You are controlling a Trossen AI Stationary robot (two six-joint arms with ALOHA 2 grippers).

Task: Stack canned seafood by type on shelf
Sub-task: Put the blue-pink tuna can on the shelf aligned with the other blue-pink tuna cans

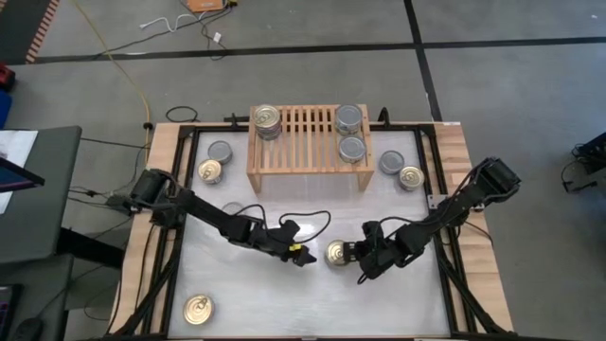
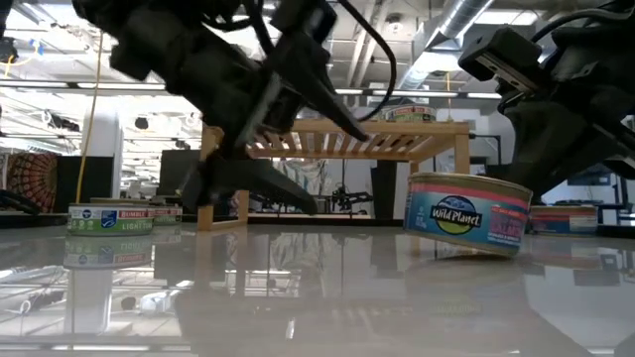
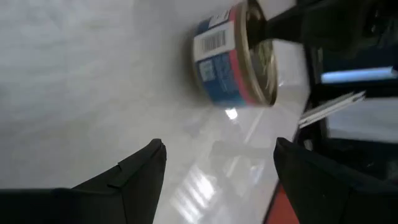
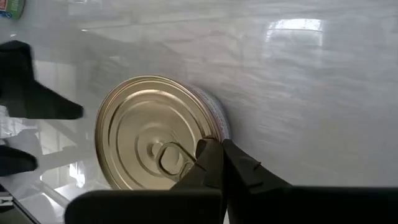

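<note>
A gold-topped can of seafood with a blue and pink label [image 1: 336, 252] stands on the white table between my two grippers. My right gripper [image 4: 221, 155] is shut, its tips at the can's top. My left gripper [image 3: 217, 146] is open and points at the can from the table's left, a short way off. The light-wood shelf [image 1: 310, 166] stands at the far middle. A stack of gold-topped cans [image 1: 268, 121] sits at the shelf's left end and two silver-topped cans [image 1: 350, 133] at its right. My right gripper has its shut fingertips [image 4: 211, 152] on the can's gold top, at the rim right beside the pull ring [image 4: 169, 158]. The fingers slant down from the table's right side. The can's bottom is on the table; in the low view the can [image 2: 466, 213] looks slightly tilted.
Loose cans lie around: a silver-topped can [image 1: 220, 151] and a gold-topped can [image 1: 209, 171] left of the shelf, a silver-topped can [image 1: 390, 162] and a gold-topped can [image 1: 410, 177] right of it, and another gold-topped can [image 1: 197, 309] at the near left corner. Bare table lies near the front edge.
</note>
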